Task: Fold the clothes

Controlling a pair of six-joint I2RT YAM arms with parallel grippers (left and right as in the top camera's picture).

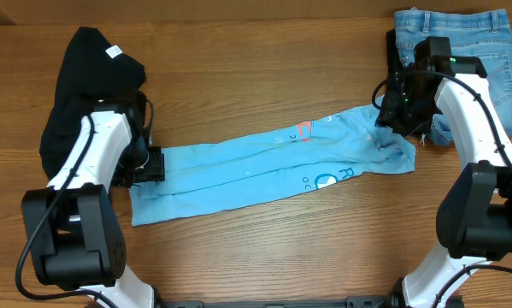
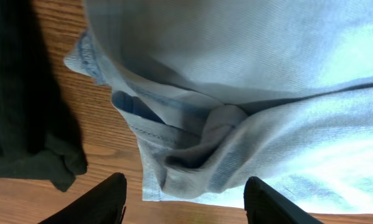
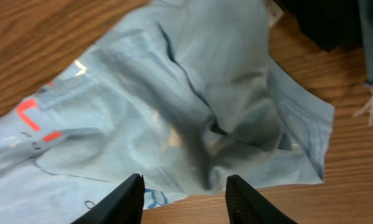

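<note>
The clothes, a light-blue T-shirt (image 1: 264,167) with pink-red and white lettering, lie folded into a long narrow strip slanting across the table. My left gripper (image 1: 156,164) hovers at the strip's left end, open, its fingers (image 2: 105,202) apart and nothing between them. Just past them in the left wrist view lies the bunched hem (image 2: 205,143). At the strip's right end my right gripper (image 1: 398,117) is also open, fingers (image 3: 248,202) spread over the rumpled shirt edge (image 3: 236,143). It grips no cloth.
A black garment (image 1: 85,77) lies heaped at the back left, touching the left arm, and shows beside the shirt (image 2: 24,93). Blue denim shorts (image 1: 469,51) lie at the back right, close behind the right gripper. Bare wood runs along the front edge.
</note>
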